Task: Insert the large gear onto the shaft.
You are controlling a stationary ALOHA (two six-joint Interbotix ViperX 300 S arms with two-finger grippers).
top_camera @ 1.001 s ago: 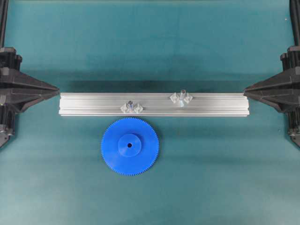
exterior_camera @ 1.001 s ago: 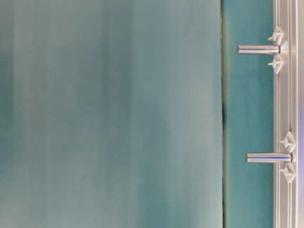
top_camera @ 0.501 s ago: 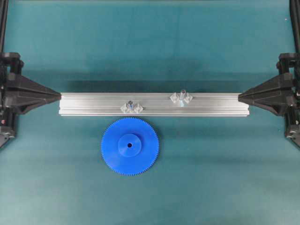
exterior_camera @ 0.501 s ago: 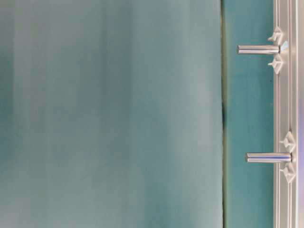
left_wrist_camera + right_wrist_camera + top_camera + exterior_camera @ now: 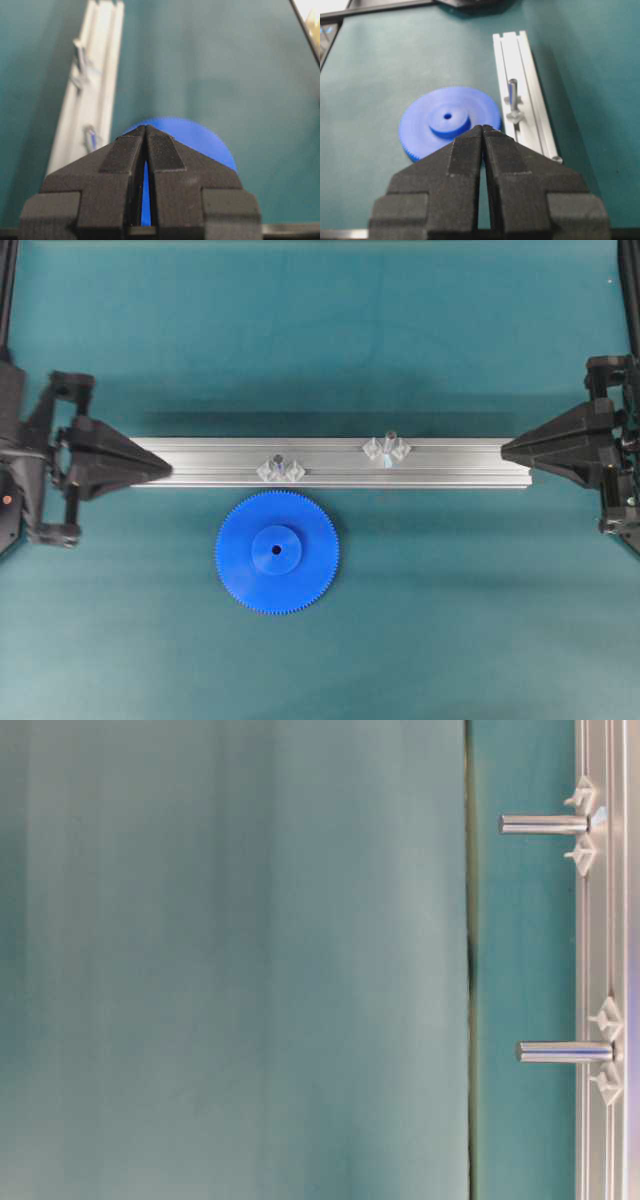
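The left claw is pressed together, empty, its tip over the left end of the rail. The right claw is likewise closed and empty, its tip at the rail's right end. The gear lies flat on the mat just in front of the rail, hub up. The shaft stands upright on the rail between its brackets, right of the shorter pin and apart from the gear.

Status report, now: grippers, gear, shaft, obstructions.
Left gripper shut, empty, over the rail's left end. Right gripper shut, empty, at its right end. Large gear flat on the mat, untouched. Shaft bare; nothing in the way.
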